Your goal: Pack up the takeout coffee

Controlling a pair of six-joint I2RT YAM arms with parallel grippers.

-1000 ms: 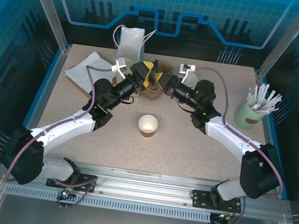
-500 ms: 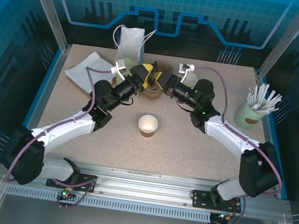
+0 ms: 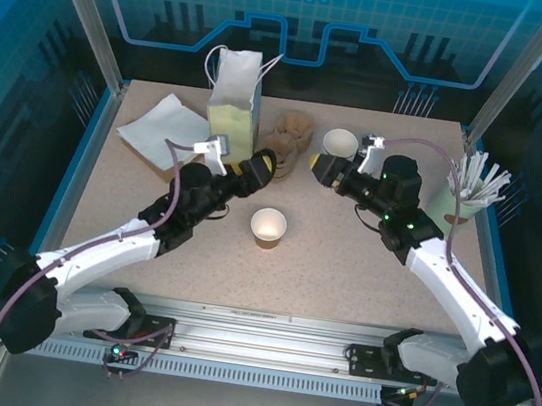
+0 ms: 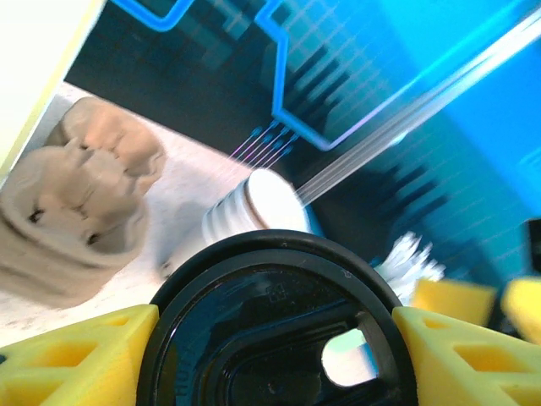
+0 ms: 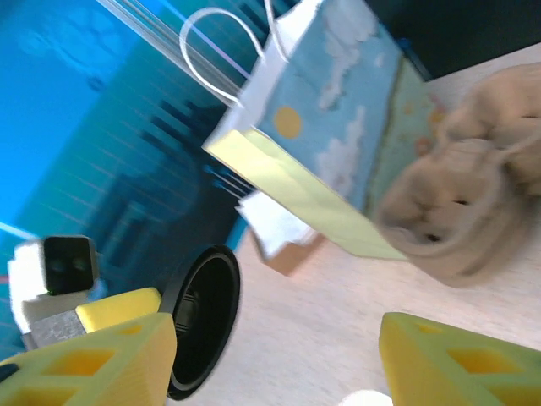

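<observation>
The takeout coffee's brown paper cup (image 3: 269, 226) stands lidless at the table's middle. Its round black lid (image 3: 278, 165) hangs above the table behind the cup. My left gripper (image 3: 266, 166) is shut on it. In the left wrist view the lid (image 4: 254, 288) sits between both yellow fingers (image 4: 80, 359), rim pressed on each side. My right gripper (image 3: 319, 166) is just right of the lid, open and holding nothing. The right wrist view shows the lid (image 5: 203, 321) edge-on beyond the open gripper (image 5: 279, 364).
A paper bag (image 3: 235, 97) stands at the back, with a brown pulp cup carrier (image 3: 289, 135) to its right. White cups (image 3: 340, 142) are behind my right gripper. A green cup of stirrers (image 3: 463, 200) is far right and napkins (image 3: 165, 128) lie far left.
My right gripper opened, let go of the lid and drew back to the right. The left arm lowered the lid.
</observation>
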